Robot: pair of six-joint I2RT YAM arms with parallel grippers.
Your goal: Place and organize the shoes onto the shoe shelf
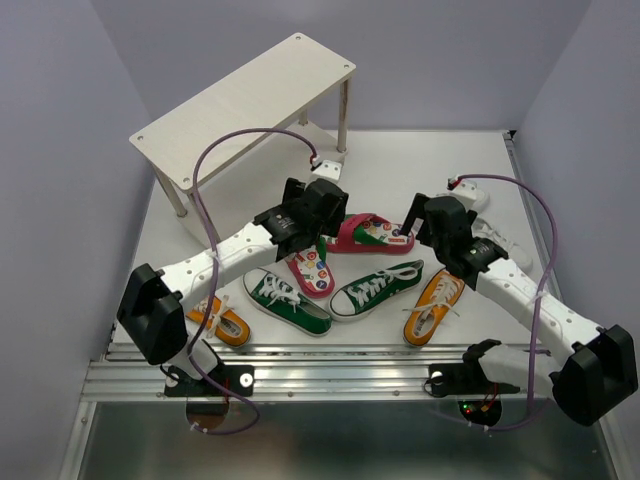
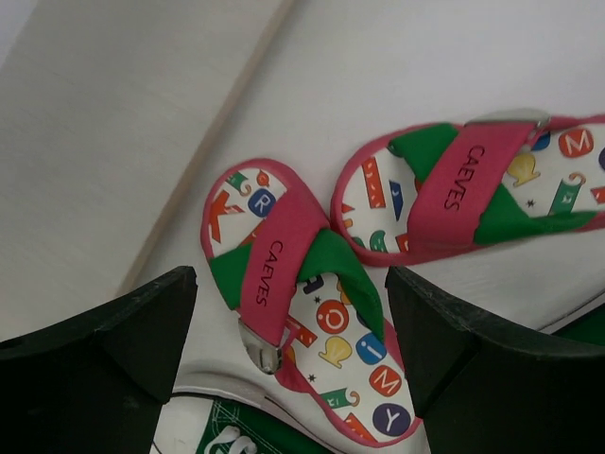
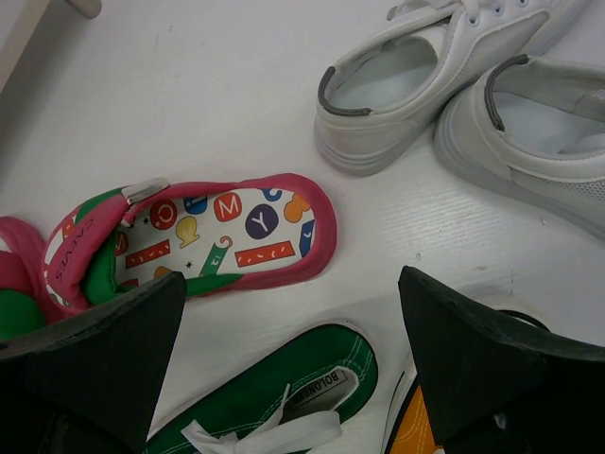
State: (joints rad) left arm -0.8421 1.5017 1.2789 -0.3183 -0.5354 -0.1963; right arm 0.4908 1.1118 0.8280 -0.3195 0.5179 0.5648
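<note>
The cream-white shoe shelf (image 1: 245, 105) stands at the back left with bare boards. All shoes lie on the table. My left gripper (image 1: 318, 228) is open and hovers over one pink-red flip-flop (image 2: 312, 312), which lies between its fingers (image 2: 104, 350) in the left wrist view. The second flip-flop (image 2: 473, 189) lies beside it. My right gripper (image 1: 418, 228) is open and empty above that second flip-flop's heel (image 3: 236, 227) and a green sneaker (image 3: 274, 397). Two white sneakers (image 3: 425, 76) lie just beyond it. Orange sneakers (image 1: 435, 305) (image 1: 222, 322) lie near the front.
Two green sneakers (image 1: 288, 300) (image 1: 378, 288) lie side by side at the front centre. The shelf's lower board (image 2: 95, 142) is close to the left of the left gripper. Purple cables loop over both arms. A metal rail (image 1: 330, 365) runs along the near table edge.
</note>
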